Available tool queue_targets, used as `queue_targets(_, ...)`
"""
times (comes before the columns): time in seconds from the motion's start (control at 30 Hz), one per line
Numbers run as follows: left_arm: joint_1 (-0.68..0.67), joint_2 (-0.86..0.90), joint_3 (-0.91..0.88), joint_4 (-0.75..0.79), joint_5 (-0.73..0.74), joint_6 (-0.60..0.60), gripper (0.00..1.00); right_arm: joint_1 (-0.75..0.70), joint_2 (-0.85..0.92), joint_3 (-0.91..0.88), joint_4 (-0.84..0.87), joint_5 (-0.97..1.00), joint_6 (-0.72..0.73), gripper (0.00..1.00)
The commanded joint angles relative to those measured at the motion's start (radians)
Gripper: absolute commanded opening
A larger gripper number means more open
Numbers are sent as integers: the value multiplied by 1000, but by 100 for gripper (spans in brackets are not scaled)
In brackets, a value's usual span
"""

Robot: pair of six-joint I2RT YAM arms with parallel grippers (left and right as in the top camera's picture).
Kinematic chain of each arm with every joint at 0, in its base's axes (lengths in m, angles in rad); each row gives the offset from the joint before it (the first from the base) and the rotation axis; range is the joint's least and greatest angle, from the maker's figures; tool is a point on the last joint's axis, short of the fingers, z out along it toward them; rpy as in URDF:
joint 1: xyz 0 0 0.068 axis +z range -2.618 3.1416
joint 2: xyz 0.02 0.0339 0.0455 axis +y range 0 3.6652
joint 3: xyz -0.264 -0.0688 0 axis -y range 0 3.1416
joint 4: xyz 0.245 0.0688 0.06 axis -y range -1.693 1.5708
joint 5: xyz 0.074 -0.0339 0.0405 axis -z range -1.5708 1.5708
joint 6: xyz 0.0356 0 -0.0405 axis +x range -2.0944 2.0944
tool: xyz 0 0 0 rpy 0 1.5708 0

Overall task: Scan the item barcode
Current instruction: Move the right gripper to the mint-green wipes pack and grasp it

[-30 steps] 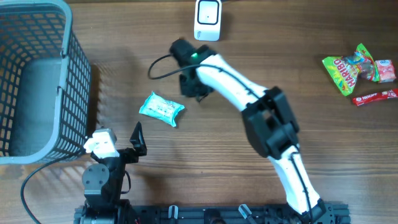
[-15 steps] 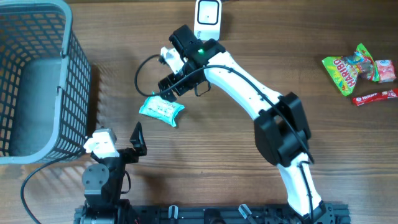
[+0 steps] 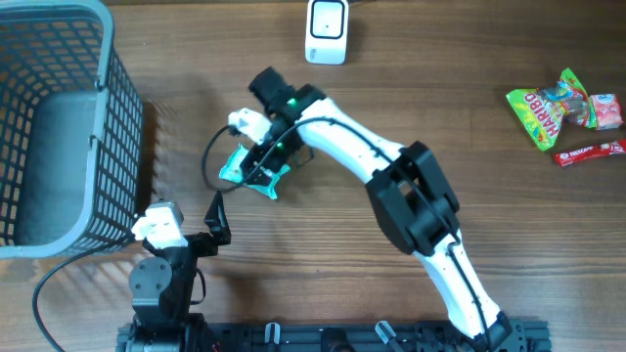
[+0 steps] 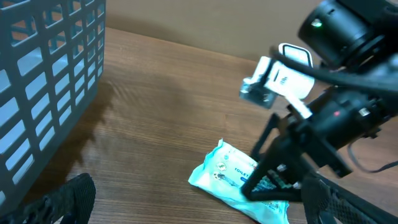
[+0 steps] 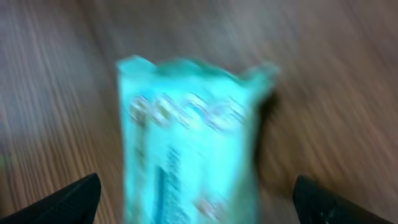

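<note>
Where it lay on the wooden table (image 3: 469, 117), the packet (image 3: 236, 166) was a small, soft pillow pack in teal film with crimped ends. Its upper face carried a row of small white motifs and dark print, of which only the letters "TOILE" could be read in the left wrist view (image 4: 231, 176). No barcode could be made out on the visible face. The packet rested flat, left of the table's centre, to the right of the grey plastic basket (image 3: 110, 68) and on the near side of the white scanner (image 3: 326, 29), well apart from both. The right gripper (image 3: 262, 161) was positioned directly over the packet, its black fingers (image 4: 264, 152) reaching down at the packet's right-hand part. In the right wrist view, which was blurred, the two fingertips appeared at the lower corners of the frame, spread wide, with the packet (image 5: 186, 143) lying between them and clear space on either side. The jaws were therefore fully apart and clamped on nothing; whether a finger touched the film could not be determined. The left gripper (image 3: 201, 227) sat at the near left edge of the table, just beside the basket's near corner, with its jaws likewise wide apart and nothing between them.
</note>
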Motion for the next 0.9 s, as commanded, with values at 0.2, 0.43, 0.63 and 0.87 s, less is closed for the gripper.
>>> queue_targets(0.2, 4, -5, -5, 2, 11, -2, 100, 12, 85, 2, -21, 15, 92, 87)
queue_targets(0.43, 4, -5, -5, 2, 12, -2, 100, -56, 77, 6, -53, 2, 76, 89)
queue_targets(0.63, 4, -5, -5, 2, 12, -2, 100, -68, 122, 0, -60, -65, 51, 82)
queue_targets(0.87, 4, -5, -5, 2, 11, -2, 100, -34, 124, -2, -116, -93, 50, 69)
